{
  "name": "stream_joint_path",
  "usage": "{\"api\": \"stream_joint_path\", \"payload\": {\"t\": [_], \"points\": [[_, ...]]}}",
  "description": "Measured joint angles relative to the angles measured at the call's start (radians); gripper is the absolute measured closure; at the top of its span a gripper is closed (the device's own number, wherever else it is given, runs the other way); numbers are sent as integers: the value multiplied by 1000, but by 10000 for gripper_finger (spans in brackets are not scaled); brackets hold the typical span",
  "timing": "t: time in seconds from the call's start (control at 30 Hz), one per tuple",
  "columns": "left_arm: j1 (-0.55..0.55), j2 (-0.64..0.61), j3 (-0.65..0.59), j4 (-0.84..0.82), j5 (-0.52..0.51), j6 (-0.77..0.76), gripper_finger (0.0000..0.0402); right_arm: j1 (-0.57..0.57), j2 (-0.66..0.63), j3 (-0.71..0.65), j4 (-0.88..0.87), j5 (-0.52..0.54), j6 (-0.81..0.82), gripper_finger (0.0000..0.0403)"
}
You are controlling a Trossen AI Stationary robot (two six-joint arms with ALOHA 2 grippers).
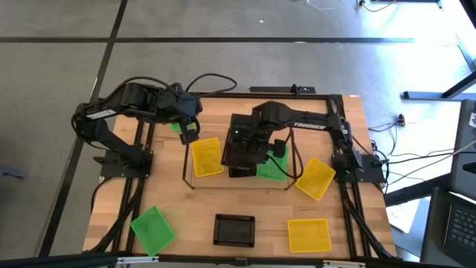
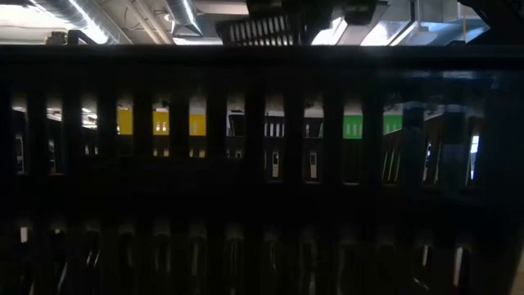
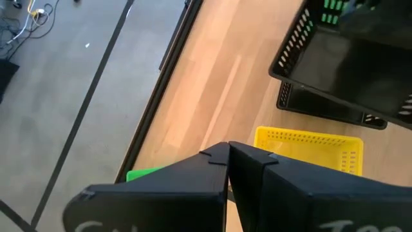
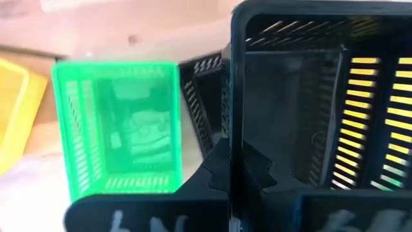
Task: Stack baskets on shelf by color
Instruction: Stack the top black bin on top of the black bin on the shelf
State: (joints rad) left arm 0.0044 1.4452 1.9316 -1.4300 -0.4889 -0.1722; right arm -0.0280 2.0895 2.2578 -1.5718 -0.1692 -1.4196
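On the shelf (image 1: 238,181) lie a yellow basket (image 1: 207,158), a black basket (image 3: 322,106) and a green basket (image 4: 116,125) side by side. My right gripper (image 4: 232,161) is shut on a second black basket (image 3: 341,55), which hangs tilted just above the black one on the shelf. My left gripper (image 3: 228,156) stands shut and empty over the table's far left part (image 1: 190,134), beside the shelf's yellow end. A bit of green (image 3: 145,174) shows under it. My right gripper pinches one side wall (image 4: 233,122) of the black basket at its rim, one finger inside the basket and one outside. The fingers come from above, pointing down. The basket is lifted clear and tilted over the black basket on the shelf.
Loose baskets lie on the table: a green one (image 1: 152,227) at near left, a black one (image 1: 234,229) at the near edge, a yellow one (image 1: 309,234) at near right, another yellow (image 1: 314,177) right of the shelf. A black perforated wall (image 2: 262,164) fills the low view.
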Motion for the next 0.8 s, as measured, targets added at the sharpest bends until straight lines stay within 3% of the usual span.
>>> {"api": "stream_joint_path", "payload": {"t": [0.47, 0.8], "points": [[0, 0, 0, 2, 0, -1, 401, -1, 0, -140, 41, -52, -149, 403], [0, 0, 0, 2, 0, -2, 401, -5, 0, -250, 163, 61, -232, 403]]}}
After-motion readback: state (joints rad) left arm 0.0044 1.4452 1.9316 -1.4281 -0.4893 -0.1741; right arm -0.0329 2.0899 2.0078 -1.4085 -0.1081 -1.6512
